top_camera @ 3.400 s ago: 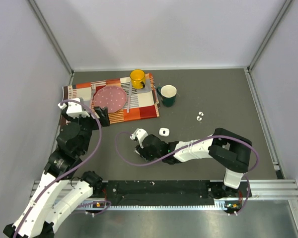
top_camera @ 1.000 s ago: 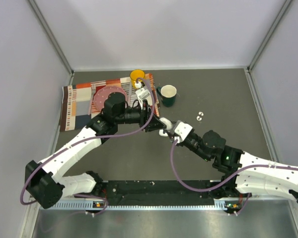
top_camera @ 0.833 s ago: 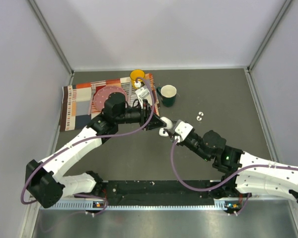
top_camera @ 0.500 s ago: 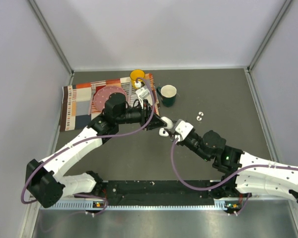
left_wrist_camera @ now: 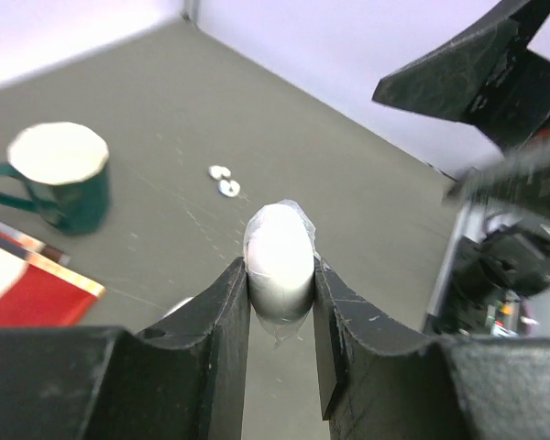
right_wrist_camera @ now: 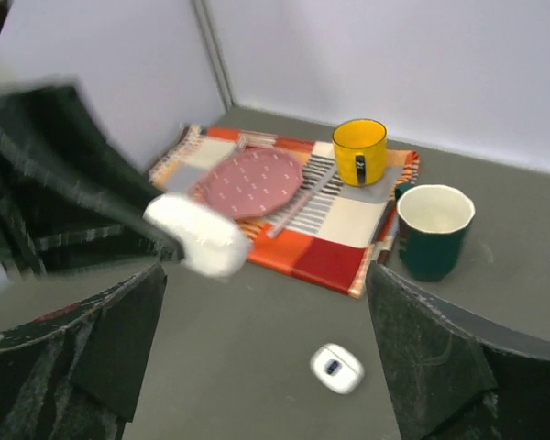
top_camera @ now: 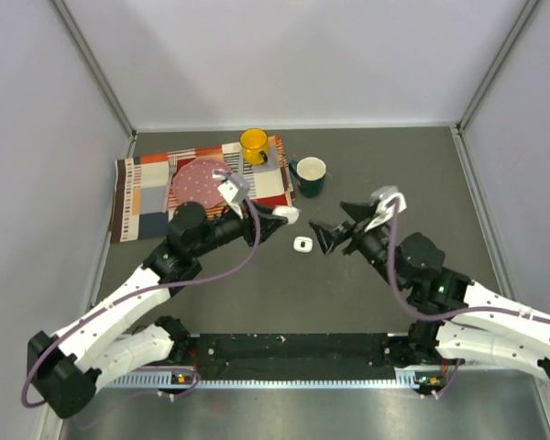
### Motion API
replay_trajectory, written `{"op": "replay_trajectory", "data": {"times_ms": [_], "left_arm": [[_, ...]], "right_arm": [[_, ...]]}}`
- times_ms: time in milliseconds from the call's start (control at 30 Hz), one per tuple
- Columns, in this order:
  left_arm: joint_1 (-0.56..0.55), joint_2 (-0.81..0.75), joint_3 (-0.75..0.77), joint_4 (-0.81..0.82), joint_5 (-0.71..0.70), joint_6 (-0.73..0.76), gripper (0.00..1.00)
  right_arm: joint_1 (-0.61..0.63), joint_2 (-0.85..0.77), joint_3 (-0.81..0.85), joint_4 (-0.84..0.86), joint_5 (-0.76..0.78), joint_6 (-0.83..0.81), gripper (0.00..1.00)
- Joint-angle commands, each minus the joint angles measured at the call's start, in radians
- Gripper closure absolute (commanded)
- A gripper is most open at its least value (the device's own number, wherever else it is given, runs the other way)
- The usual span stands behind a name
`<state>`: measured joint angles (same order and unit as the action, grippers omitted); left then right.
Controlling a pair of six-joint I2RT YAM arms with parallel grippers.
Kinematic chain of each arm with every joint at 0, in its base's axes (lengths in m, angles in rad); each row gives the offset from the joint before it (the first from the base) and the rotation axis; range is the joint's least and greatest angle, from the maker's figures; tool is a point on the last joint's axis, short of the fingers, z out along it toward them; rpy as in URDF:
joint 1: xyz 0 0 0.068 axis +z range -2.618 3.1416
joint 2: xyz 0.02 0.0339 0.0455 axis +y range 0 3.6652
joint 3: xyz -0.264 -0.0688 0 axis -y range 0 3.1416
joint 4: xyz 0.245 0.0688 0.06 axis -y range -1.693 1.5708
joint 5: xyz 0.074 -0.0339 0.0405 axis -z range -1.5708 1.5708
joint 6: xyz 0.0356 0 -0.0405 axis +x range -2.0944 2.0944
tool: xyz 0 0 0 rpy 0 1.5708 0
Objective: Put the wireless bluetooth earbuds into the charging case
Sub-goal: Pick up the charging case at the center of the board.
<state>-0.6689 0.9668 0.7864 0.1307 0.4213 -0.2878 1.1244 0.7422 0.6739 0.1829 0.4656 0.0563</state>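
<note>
Case: the charging case (left_wrist_camera: 280, 247) is off the table (top_camera: 412, 165). You see its rounded end sticking out past the fingertips. Which side is the lid, I cannot tell.
Case, top view: it hangs just right of the near right corner of the checked cloth (top_camera: 147, 174).
Left gripper: the left gripper (left_wrist_camera: 279, 268) is closed on the case, one finger on each side, both touching it.
Earbuds: the wireless bluetooth earbuds (left_wrist_camera: 225, 180) lie on the table, the 2 just beside each other. They are right of the green mug (top_camera: 310, 174) and apart from it. Not in the case.
Right gripper: the right gripper (right_wrist_camera: 266, 270) stands wide open w/ nothing btw its fingers. It faces the case from the right and does not touch it.
Small white item: you can see a small white item (top_camera: 302, 244) w/ a dark spot on the table, btw the 2 grippers, a bit toward the arm bases. What it is, I cannot tell.
Cloth: it carries the pink plate (top_camera: 197, 179) and the yellow mug (top_camera: 254, 145). The green mug stands on bare table just beside the cloth's right edge.
</note>
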Motion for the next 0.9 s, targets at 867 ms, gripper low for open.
{"op": "replay_trajectory", "data": {"times_ms": [867], "left_arm": [[-0.003, -0.154, -0.236, 0.616, -0.058, 0.159, 1.0]], "right_arm": [[-0.454, 0.333, 0.087, 0.383, -0.847, 1.493, 0.16]]}}
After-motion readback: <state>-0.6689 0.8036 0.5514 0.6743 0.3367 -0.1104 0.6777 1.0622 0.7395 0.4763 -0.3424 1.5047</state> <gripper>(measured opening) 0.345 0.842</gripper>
